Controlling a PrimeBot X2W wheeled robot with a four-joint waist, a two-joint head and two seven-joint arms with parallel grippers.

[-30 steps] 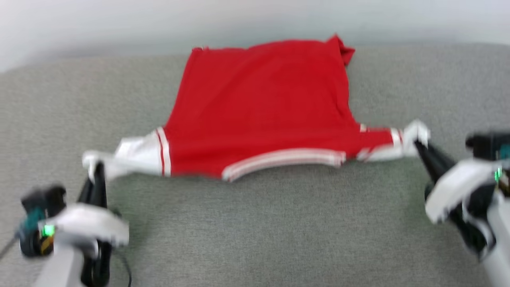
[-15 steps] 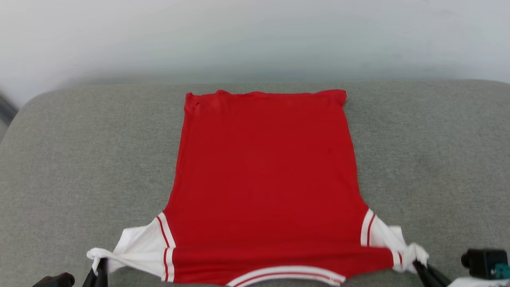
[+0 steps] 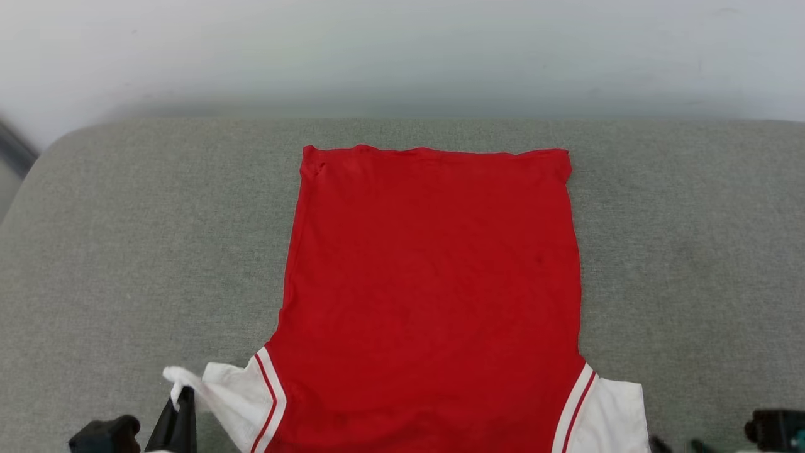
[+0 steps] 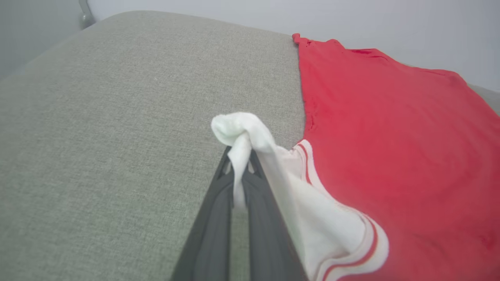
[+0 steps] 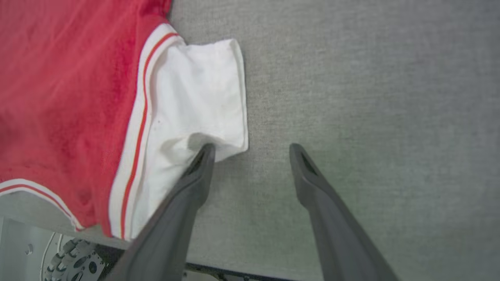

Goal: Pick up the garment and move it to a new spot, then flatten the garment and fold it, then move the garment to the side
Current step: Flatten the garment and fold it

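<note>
Red garment (image 3: 434,283) flat; my right gripper (image 5: 252,149) just let go (jaws wide), left gripper (image 4: 239,168) still pinches sleeve (image 4: 250,130), folding next

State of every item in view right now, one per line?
garment: spread flat on grey cushion, plain red side up
left sleeve: bunched, pinched by left gripper
right sleeve: lying flat, not gripped
left gripper: shut on left sleeve
right gripper: open, beside right sleeve
</note>
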